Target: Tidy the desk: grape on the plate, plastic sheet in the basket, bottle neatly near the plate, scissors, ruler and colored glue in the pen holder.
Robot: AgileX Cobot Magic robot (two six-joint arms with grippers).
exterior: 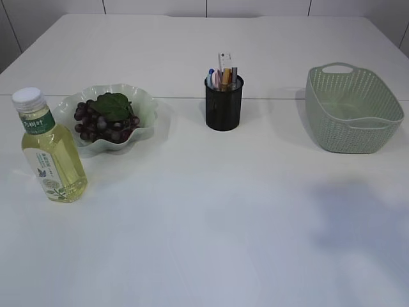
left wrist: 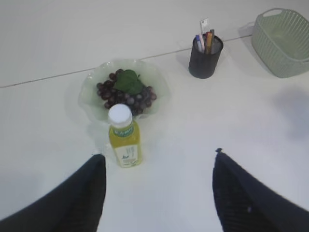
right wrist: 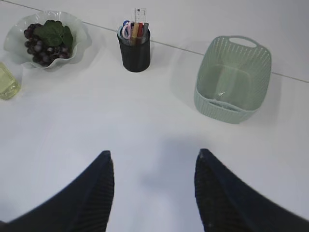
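Note:
The bottle (exterior: 51,150) of yellow liquid with a white cap stands upright just in front-left of the pale green plate (exterior: 146,105). The dark grape (exterior: 105,121) bunch with its leaf lies on that plate. A clear ruler (exterior: 223,62), scissors (exterior: 213,77) and colored glue (exterior: 227,77) stick out of the black pen holder (exterior: 223,109). The plastic sheet cannot be made out; only a faint glint shows on the basket (right wrist: 231,77) floor. My left gripper (left wrist: 158,157) hangs open above the table short of the bottle (left wrist: 124,137). My right gripper (right wrist: 154,153) is open and empty over bare table.
The green woven basket (exterior: 351,109) sits at the right, the pen holder (right wrist: 135,50) in the middle and the plate (right wrist: 82,36) at the left. A seam runs across the white table (exterior: 204,224) behind them. Neither arm shows in the exterior view.

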